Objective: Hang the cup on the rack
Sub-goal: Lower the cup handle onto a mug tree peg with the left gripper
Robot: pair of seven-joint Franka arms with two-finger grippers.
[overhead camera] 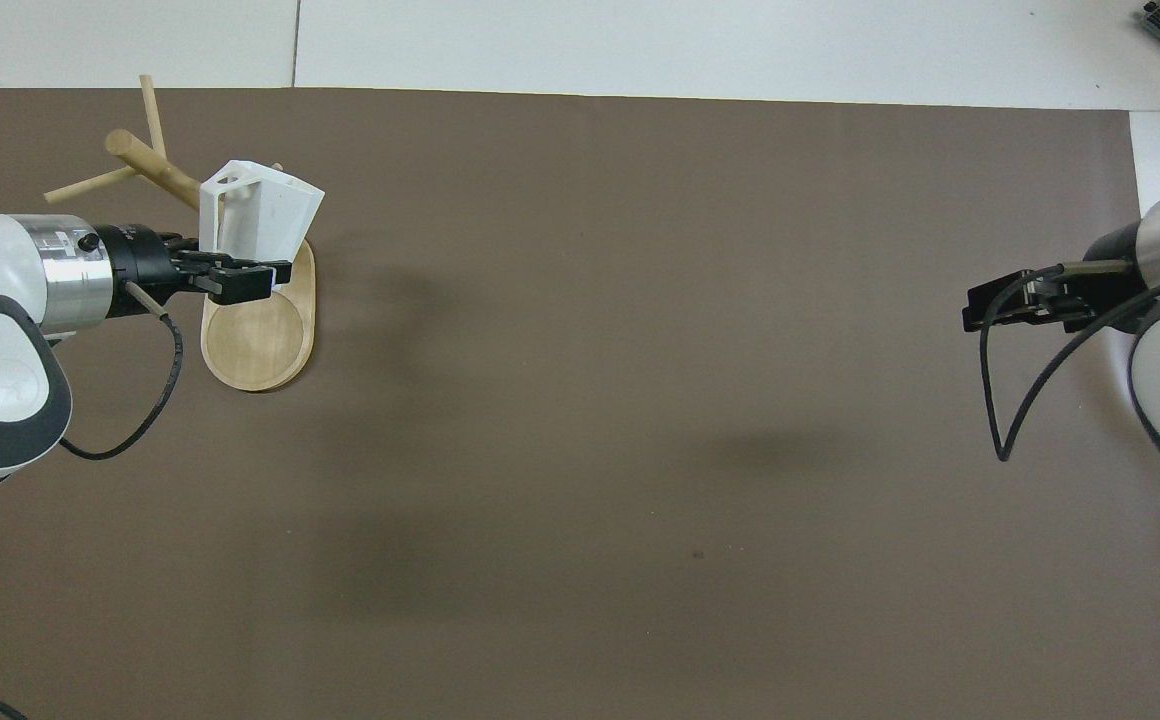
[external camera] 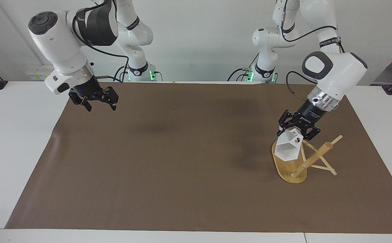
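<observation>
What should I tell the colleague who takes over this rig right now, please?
Left gripper: shut on the cup by its body, holding it in the air over the rack, close beside the pegs.
Right gripper: open, holds nothing, moving back above the right arm's end of the table.
Rack: stands on the brown mat toward the left arm's end, its post leaning.
Done: cup picked up and brought to the rack.
Left: slip the hole in the handle over a peg, which does not look done yet, then release and back the left arm away.
</observation>
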